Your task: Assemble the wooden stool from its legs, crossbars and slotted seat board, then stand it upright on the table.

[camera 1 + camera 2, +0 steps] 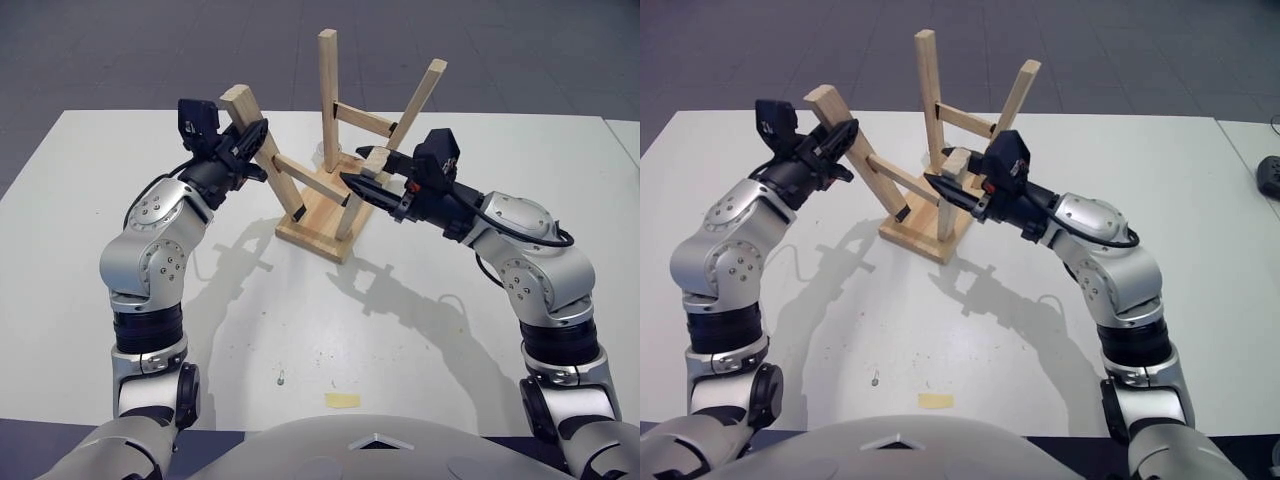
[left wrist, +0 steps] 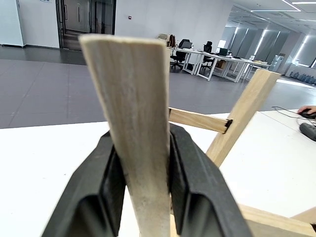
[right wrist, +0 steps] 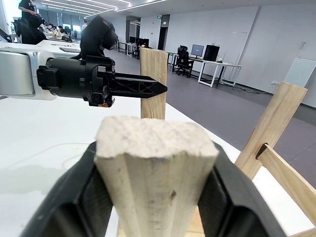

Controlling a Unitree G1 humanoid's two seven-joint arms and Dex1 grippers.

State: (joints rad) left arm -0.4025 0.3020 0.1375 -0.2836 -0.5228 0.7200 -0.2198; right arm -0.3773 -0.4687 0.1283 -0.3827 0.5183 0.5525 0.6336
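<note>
The wooden stool lies upside down, its slotted seat board flat on the white table and its legs pointing up. My left gripper is shut on the upper part of the tilted left leg, which fills the space between the black fingers. My right gripper is shut on the top end of the front right leg, well above the seat. Two other legs stand behind, joined by a crossbar. Another crossbar runs from the left leg.
A small yellowish scrap and a tiny dark speck lie near the table's front edge. A black object sits on the neighbouring table at the far right. Open tabletop spreads left, right and in front of the stool.
</note>
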